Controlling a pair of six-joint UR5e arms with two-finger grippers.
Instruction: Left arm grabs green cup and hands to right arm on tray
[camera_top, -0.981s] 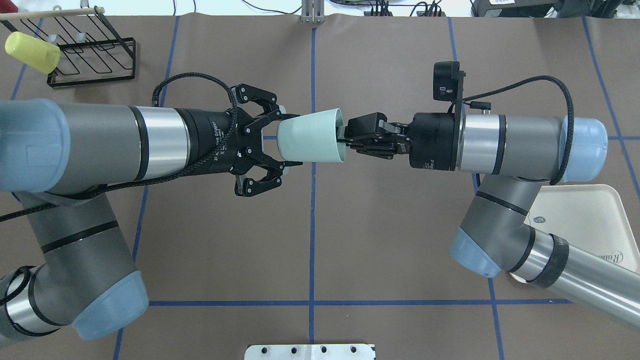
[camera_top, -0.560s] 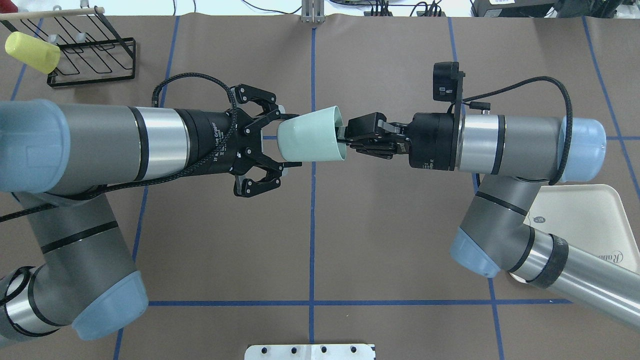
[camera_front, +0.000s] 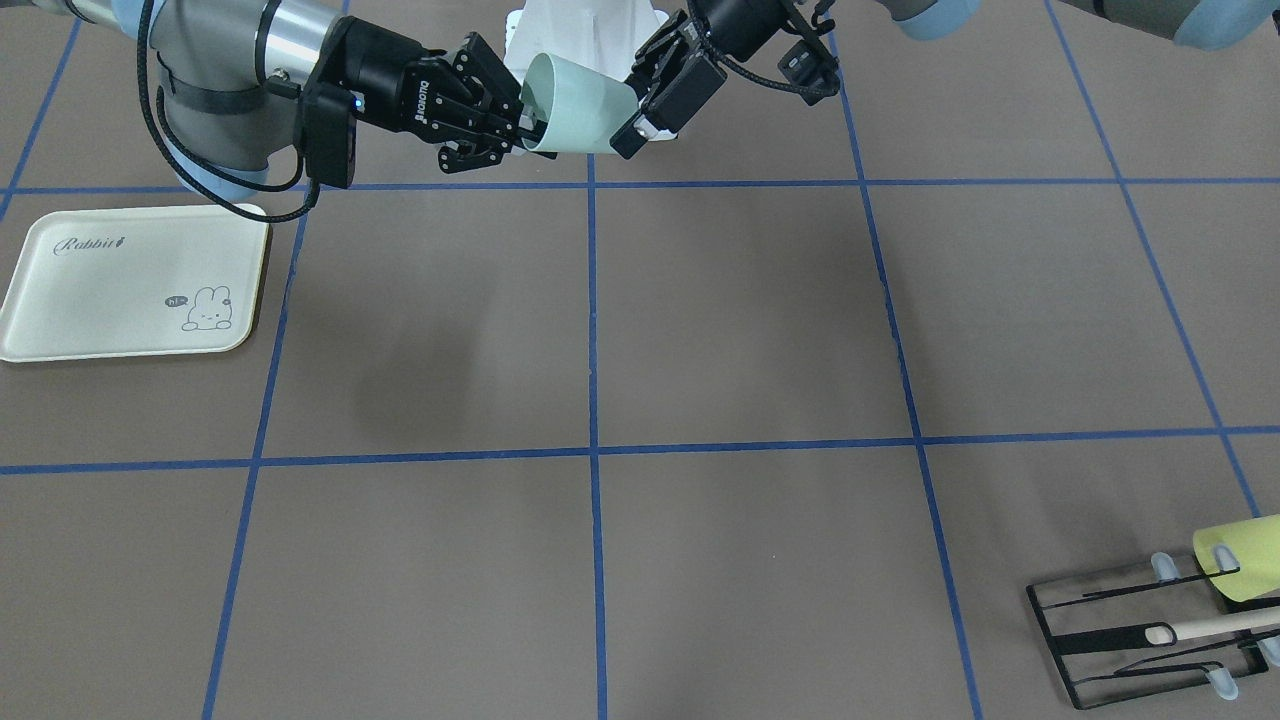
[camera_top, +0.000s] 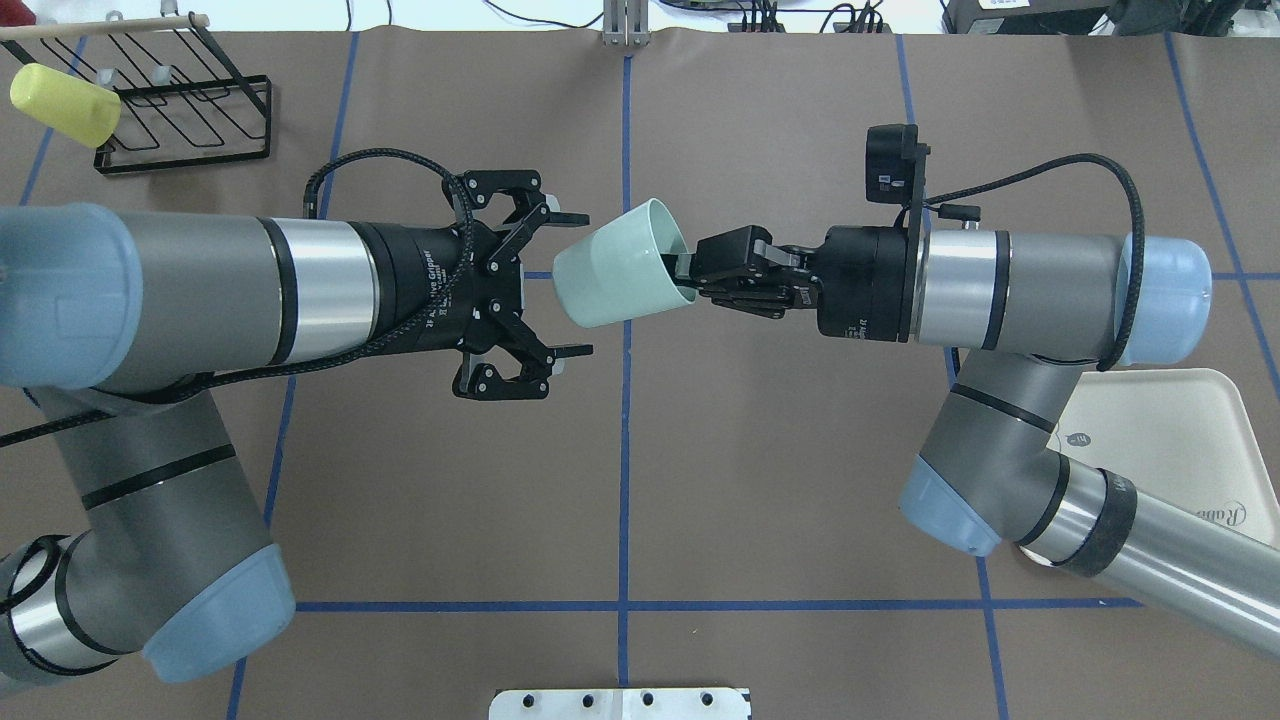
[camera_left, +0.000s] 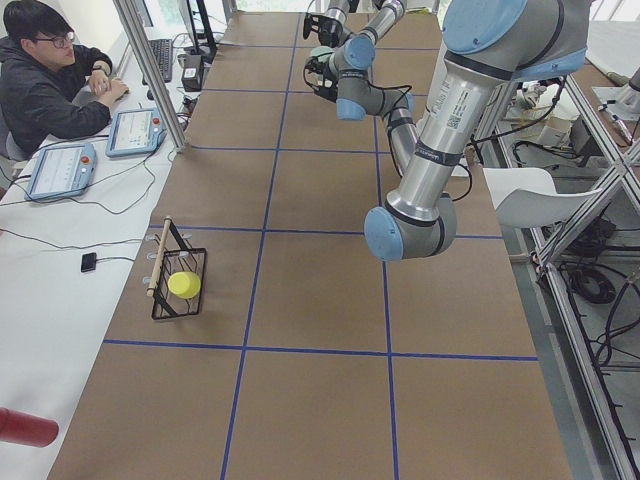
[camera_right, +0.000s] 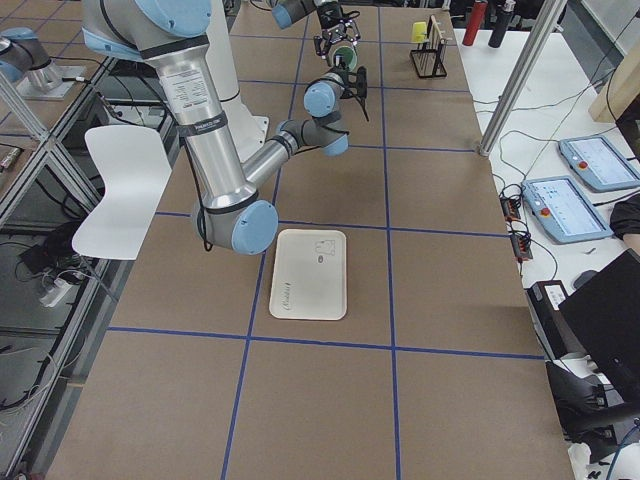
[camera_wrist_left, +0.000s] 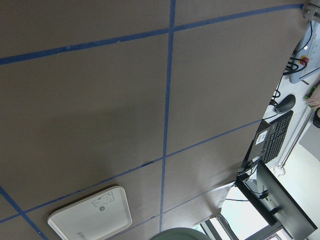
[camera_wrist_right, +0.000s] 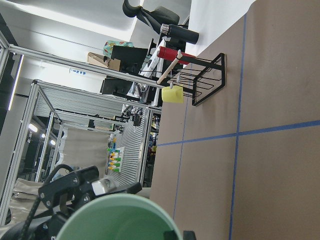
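Left arm's black two-finger gripper (camera_top: 580, 283) was spread wide open, fingers either side of the base of the small pale mint-green plastic cup (camera_top: 615, 268), which hung over the worktop's middle. Right arm's black gripper (camera_top: 688, 275) was clamped on its rim.

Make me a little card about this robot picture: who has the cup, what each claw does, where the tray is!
Cup: pale mint-green plastic cup, tilted in the air
Left gripper: open, fingers not touching the cup
Right gripper: shut on the cup's rim
Tray: cream rectangular tray, on the robot's right; cup not on it yet
Far corner: yellow-green cup on a black wire rack
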